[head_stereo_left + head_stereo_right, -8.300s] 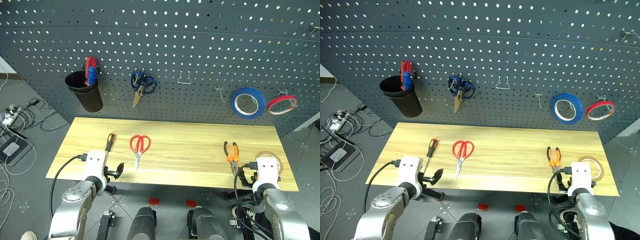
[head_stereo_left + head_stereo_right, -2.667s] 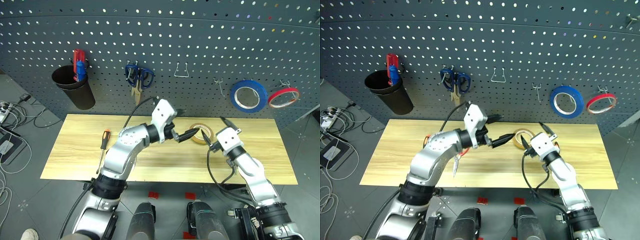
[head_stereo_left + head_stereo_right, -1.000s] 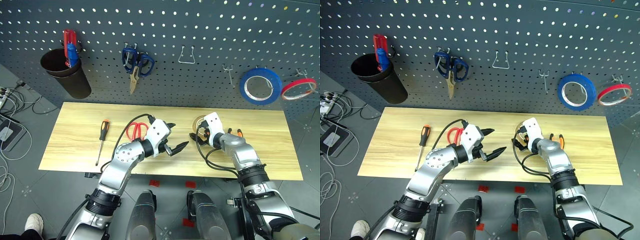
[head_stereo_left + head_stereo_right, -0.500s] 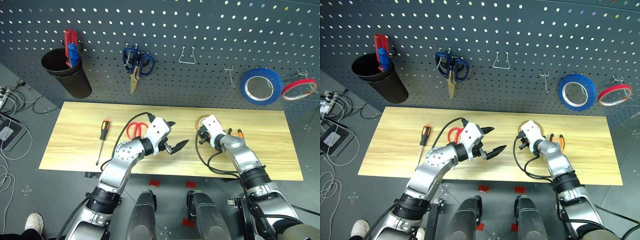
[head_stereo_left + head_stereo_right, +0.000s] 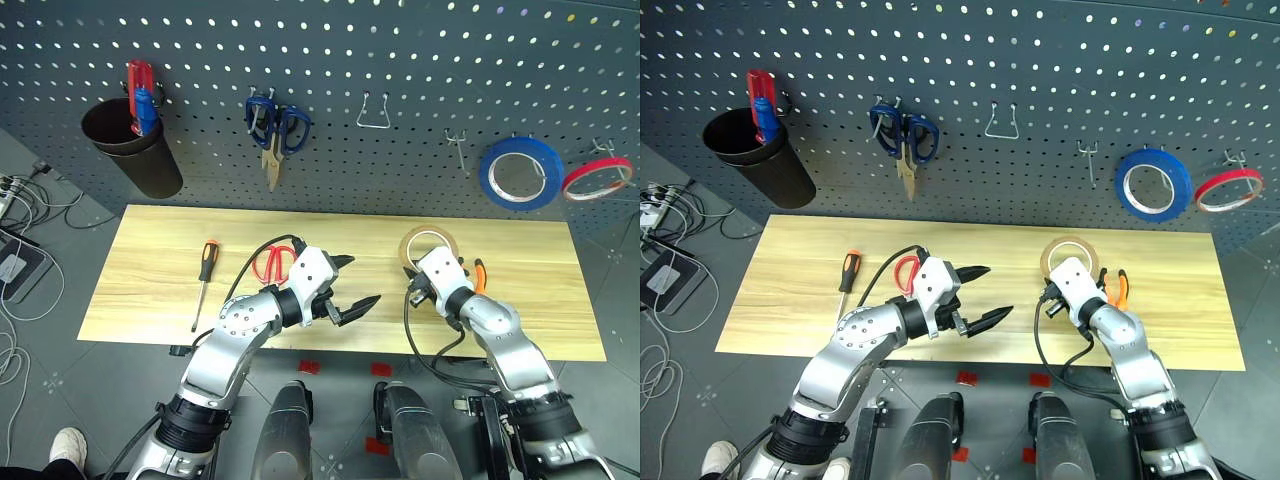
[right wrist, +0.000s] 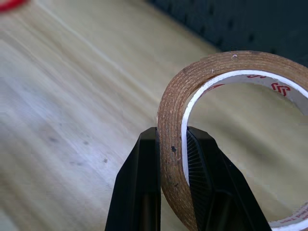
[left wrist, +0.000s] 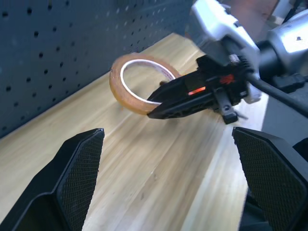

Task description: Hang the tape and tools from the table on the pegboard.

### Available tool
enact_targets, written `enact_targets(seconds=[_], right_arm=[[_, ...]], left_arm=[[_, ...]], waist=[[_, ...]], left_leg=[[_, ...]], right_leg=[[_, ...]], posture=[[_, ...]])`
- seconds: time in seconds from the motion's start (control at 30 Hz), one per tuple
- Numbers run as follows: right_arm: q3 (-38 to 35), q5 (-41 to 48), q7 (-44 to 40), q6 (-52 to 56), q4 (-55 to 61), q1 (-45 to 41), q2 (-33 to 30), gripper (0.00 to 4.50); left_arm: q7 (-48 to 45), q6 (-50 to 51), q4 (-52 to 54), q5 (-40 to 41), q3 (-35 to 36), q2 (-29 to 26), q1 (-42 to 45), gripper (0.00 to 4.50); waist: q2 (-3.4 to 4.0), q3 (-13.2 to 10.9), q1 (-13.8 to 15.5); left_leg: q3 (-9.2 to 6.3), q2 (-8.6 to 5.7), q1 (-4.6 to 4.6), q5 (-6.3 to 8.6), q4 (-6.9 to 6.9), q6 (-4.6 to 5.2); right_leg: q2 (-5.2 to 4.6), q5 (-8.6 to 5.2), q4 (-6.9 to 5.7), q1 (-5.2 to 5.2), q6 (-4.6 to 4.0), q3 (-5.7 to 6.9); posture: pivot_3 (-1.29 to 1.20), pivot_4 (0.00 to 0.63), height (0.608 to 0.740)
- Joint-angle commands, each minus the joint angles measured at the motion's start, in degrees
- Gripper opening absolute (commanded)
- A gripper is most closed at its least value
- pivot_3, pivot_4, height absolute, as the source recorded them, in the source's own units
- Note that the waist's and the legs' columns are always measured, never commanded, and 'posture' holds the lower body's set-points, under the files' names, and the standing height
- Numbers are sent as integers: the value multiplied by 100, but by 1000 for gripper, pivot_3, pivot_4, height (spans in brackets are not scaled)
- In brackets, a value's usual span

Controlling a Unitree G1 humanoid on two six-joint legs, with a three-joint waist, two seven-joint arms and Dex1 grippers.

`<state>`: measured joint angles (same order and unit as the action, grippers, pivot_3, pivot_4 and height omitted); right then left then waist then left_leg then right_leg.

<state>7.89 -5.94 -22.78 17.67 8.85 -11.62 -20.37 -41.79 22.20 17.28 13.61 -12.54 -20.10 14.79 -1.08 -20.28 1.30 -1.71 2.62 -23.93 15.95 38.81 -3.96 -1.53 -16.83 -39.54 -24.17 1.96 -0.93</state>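
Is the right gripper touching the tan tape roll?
Touching. The right wrist view shows the right gripper with both fingers pinching the wall of the tape.

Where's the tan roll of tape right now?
The tape is on the right of the head views, pinched in the right gripper above the table, beside the pliers.

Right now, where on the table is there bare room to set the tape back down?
Bare table left of the screwdriver, and its right end past the pliers. Crowded mid-table: red scissors, left hand, right hand gripping the tape.
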Motion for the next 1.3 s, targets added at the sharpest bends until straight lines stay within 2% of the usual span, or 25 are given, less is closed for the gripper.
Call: enact_targets(seconds=[0.03,0.27,0.4,0.57,0.9,1.07,1.13,1.2,1.3], right_arm=[[-161,-334,438,-819,1053,544,-81,461],[-161,-1327,1418,-2245,1020,1027,-241,461],[-189,-1777,1863,-2852,851,982,-321,461],[-138,-1981,2043,-3167,445,649,-319,461],[-387,-1246,1725,-3192,-991,-616,-200,461],[-373,-894,1423,-2964,-1304,-772,-105,461],[-366,-723,1310,-2797,-1316,-731,9,1165],[-356,-588,1212,-2616,-1284,-670,124,1620],[-330,-560,1139,-2504,-1192,-602,196,2647]], left_arm=[[178,240,694,322,364,-45,-69,4500],[552,346,858,324,455,117,80,4500],[698,399,897,350,474,203,176,4500],[741,375,835,341,439,230,237,4500],[639,277,700,348,437,179,343,4500],[632,249,679,316,396,209,361,4500],[641,203,640,285,371,242,374,4500],[666,161,608,257,339,291,402,4500],[706,130,602,221,288,362,431,4500]], waist=[[1,43,5],[-8,327,1],[-9,429,2],[-6,502,0],[-7,534,7],[-6,535,10],[-6,535,11],[-6,537,13],[-4,538,21]], left_leg=[[0,0,-3,0,-2,-1],[1,-7,-2,-1,-5,-5],[2,-6,-1,-1,-7,-5],[9,-5,0,-1,-9,-4],[17,-5,2,-1,-6,-3],[17,-4,2,-1,-3,-2],[19,-4,2,0,-2,-2],[19,-4,2,-1,-2,-2],[18,-4,3,-1,0,-2]], right_leg=[[0,0,4,-1,0,1],[-3,0,20,6,1,6],[-1,0,26,9,1,6],[0,0,33,10,0,2],[-1,1,28,12,-1,0],[0,1,19,10,-1,0],[-1,1,18,10,-1,-2],[-1,1,13,10,-2,-2],[-1,1,8,9,-2,-2]], posture=[[68,244,740],[66,205,740],[68,193,740],[72,185,740],[88,193,740],[103,196,740],[109,196,740],[112,197,740],[114,195,740]])
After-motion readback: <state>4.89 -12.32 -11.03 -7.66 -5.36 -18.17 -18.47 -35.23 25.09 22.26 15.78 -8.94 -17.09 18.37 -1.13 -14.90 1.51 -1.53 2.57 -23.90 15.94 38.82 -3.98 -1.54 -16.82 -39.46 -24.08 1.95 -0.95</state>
